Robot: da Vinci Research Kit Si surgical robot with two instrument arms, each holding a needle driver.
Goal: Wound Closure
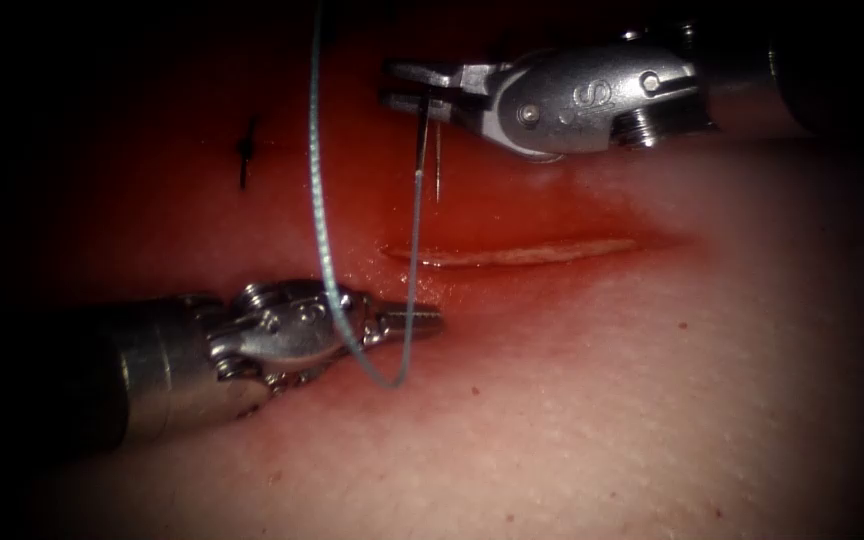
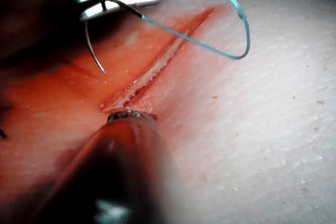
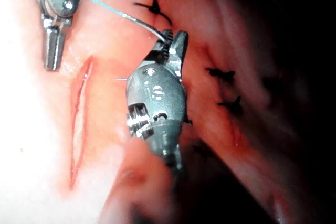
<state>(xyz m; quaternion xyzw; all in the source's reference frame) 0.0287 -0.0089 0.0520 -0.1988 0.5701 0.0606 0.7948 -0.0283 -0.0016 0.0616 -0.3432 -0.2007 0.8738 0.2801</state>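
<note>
Pinching the needle [image 1: 420,150] point-down above tissue, right fingers [image 1: 422,85]; left fingers [image 1: 414,322] seemingly pressed together.

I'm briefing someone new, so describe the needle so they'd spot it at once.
Start at the pale open cut in the tissue. Above its left end, the right tool holds the needle near its thread end, clear of the tissue. It is thin, dark and curved, unlike the blue thread trailing from it.
</note>
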